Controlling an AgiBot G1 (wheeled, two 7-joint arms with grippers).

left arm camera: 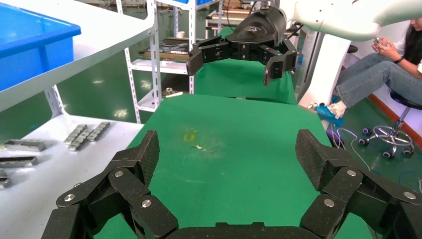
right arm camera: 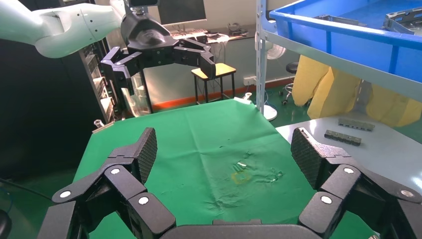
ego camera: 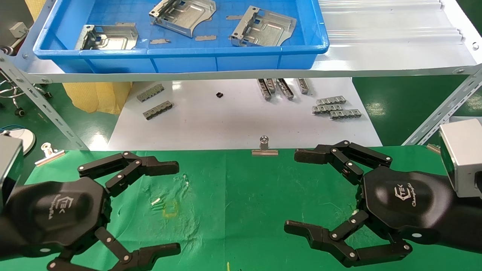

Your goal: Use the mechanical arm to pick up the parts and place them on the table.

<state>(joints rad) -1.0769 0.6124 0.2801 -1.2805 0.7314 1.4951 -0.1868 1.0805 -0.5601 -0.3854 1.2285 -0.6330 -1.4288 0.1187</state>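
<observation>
Three silvery stamped parts lie in the blue tray at the back: one on the left (ego camera: 109, 37), one in the middle (ego camera: 184, 15), one on the right (ego camera: 263, 28). The table (ego camera: 241, 195) is green wrinkled cloth with nothing of the task on it. My left gripper (ego camera: 177, 207) hovers open over the cloth's left side, its own view showing only cloth between the jaws (left arm camera: 226, 149). My right gripper (ego camera: 292, 191) hovers open over the right side, also empty (right arm camera: 223, 147). The two grippers face each other, well short of the tray.
The blue tray (ego camera: 180, 52) sits on a raised white shelf held by slotted metal struts (ego camera: 41, 101) at both sides. Under the shelf a white sheet (ego camera: 233, 124) carries several grey ridged strips (ego camera: 335, 107). A binder clip (ego camera: 264, 148) stands at the cloth's far edge.
</observation>
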